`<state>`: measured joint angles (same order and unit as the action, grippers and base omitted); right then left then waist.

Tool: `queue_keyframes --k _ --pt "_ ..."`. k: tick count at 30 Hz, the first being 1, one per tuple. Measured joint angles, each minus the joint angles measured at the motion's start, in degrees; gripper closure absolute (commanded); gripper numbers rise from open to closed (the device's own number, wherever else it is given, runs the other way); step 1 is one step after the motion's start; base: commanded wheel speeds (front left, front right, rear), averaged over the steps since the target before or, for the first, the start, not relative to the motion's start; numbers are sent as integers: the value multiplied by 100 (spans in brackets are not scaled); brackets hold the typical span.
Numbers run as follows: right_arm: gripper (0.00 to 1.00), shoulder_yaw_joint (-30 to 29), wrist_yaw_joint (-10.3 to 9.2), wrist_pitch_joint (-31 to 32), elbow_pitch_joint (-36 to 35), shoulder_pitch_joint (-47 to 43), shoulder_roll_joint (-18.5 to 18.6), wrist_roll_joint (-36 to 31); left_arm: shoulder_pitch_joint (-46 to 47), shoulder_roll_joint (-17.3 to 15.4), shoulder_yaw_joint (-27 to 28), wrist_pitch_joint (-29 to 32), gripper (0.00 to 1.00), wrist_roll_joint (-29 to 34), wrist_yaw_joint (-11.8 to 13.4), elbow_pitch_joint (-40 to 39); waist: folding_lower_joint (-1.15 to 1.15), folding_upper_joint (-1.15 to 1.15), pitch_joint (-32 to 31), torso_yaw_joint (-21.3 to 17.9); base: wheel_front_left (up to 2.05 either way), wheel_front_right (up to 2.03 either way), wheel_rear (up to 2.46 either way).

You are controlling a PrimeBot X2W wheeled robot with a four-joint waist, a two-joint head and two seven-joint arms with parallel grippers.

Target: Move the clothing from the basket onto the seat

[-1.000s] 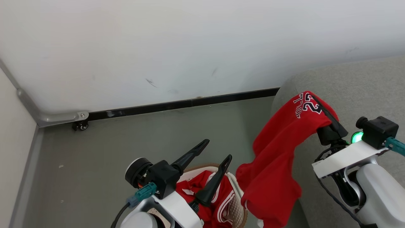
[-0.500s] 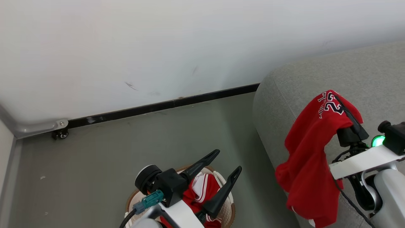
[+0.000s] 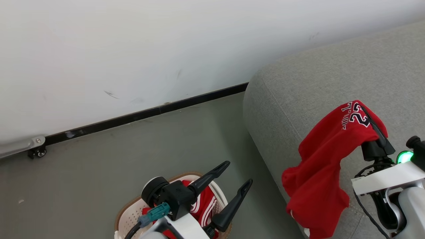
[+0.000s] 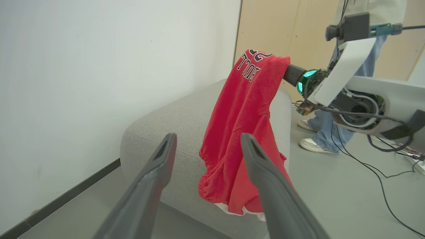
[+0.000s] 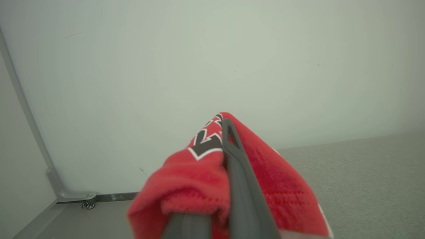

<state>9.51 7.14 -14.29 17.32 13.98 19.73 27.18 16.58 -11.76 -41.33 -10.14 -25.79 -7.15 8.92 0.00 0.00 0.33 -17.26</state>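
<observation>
Person's legs beyond the seat; basket holds striped clothing. Right hand grasps a red garment, left hand released.

The basket is cut by the head view's bottom edge, and the left gripper and its arm hide most of the clothes in it. The garment covers one finger of the right gripper; its print is folded over and not fully readable. The right wrist view shows the garment blurred. A person is cut off at the top edge.
</observation>
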Motion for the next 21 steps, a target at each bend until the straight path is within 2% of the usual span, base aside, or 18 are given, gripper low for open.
queue_keyframes --k 13,21 --pt "100 0 0 129 -107 -34 -122 -99 -1 -145 197 -100 0 -38 2 -11 0 0 179 -283 0 0 0" --pt "100 -9 0 381 5 876 80 -55 -1 -328 397 -104 0 -29 113 -177 0 0 390 -241 0 0 0"
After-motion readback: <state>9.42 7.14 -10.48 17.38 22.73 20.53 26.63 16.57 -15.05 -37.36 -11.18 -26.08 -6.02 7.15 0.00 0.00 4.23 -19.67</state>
